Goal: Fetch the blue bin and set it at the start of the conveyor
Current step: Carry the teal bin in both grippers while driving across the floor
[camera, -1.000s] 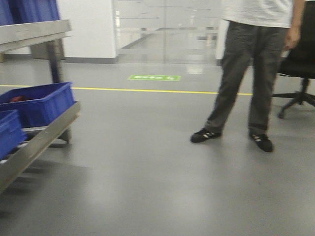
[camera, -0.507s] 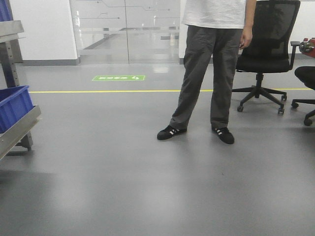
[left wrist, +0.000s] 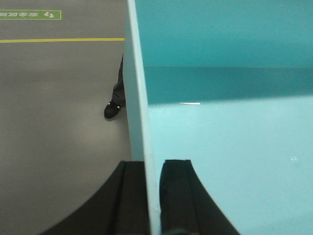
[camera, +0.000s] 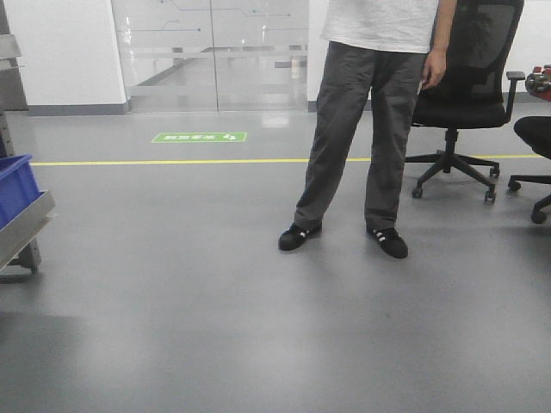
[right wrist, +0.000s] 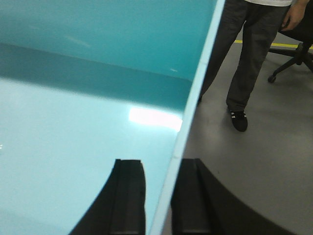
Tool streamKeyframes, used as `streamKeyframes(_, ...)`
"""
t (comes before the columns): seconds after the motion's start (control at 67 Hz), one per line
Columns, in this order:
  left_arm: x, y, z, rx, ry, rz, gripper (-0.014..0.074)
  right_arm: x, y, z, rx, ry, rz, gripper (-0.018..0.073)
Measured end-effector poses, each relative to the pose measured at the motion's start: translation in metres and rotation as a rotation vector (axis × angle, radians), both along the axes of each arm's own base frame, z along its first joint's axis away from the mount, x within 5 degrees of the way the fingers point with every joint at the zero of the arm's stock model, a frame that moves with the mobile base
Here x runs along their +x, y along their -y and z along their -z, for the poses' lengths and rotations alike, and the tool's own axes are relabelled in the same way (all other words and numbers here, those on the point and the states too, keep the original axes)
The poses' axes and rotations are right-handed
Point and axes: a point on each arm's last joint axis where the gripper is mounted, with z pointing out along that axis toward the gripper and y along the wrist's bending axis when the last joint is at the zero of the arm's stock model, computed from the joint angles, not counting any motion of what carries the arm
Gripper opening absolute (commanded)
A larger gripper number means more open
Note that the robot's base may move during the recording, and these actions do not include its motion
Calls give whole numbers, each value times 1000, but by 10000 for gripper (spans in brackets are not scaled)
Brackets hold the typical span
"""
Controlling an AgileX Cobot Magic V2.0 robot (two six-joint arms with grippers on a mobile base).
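Note:
The blue bin [left wrist: 230,147] is a pale turquoise tub that fills much of both wrist views, seen from inside with its smooth floor and far wall. My left gripper [left wrist: 152,166] is shut on the tub's left wall, one black finger outside and one inside. In the right wrist view my right gripper [right wrist: 164,169] straddles the right wall of the blue bin [right wrist: 73,122] in the same way, shut on it. The tub hangs above the grey floor between the two grippers. The conveyor start is out of view. Neither gripper shows in the front view.
A person [camera: 366,129] in dark trousers stands ahead, slightly right. Behind are a black office chair [camera: 465,77] and part of another [camera: 534,138]. At far left a royal-blue storage bin [camera: 15,185] sits on a steel shelf rail [camera: 26,225]. A yellow floor line [camera: 172,161] crosses ahead.
The front view has swung right: the shelf and its royal-blue bins slid to the left edge, and the person shifted left while the chairs came into view.

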Motion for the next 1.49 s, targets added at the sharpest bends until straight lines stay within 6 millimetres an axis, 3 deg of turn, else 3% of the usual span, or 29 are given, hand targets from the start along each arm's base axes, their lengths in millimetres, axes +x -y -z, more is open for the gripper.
streamKeyframes(1.493, 0, 0, 0, 3, 2, -2, -111, 0, 0, -1, 1, 6, 0, -153)
